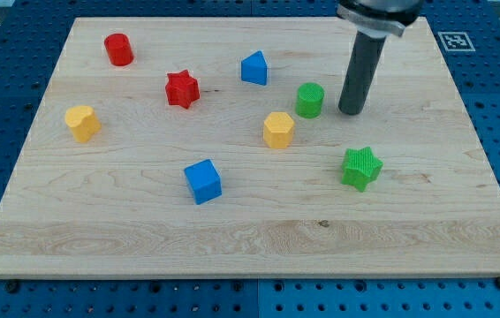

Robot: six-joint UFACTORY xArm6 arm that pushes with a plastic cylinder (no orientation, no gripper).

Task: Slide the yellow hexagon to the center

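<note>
My tip (351, 112) resting on wooden board (462, 221), touching nothing, pushing no block. Green cylinder (310, 100) sitting just beside tip at 9 o'clock. Yellow hexagon (278, 130) lying near board centre, at 8 o'clock from tip. Green star (360, 168) sitting at 6 o'clock. Blue block (253, 68) at 10 o'clock; red star (182, 89) beyond it at 9 o'clock. Blue cube (203, 181), second yellow block (82, 123), red cylinder (118, 49) lying farther toward view's left.
</note>
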